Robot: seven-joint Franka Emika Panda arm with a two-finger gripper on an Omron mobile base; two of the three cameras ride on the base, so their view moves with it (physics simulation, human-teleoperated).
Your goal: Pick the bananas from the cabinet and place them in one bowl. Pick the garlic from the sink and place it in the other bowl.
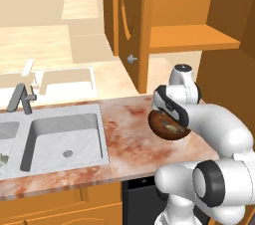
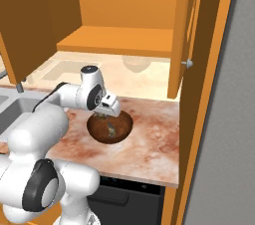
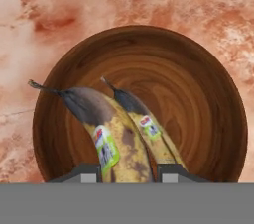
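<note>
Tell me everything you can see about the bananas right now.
The bananas are two separate ones, dull yellow with heavy brown blotches, blackened necks and thin dark stems. Each carries a small sticker. The gripper is shut on one of them, its tips on either side of that banana. One hangs over and the other lies in the brown wooden bowl, which stands on the reddish marbled counter. Whether the held one touches the bowl is unclear.

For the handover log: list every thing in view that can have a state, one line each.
Dull yellow, brown-blotched bananas: one gripped, hanging over the bowl, the other lying in it.
Round brown wooden bowl: upright on the counter, under the bananas.
Two-finger gripper: shut on one banana.
Orange-brown wooden cabinet: door open.
Grey steel sink: faucet off.
</note>
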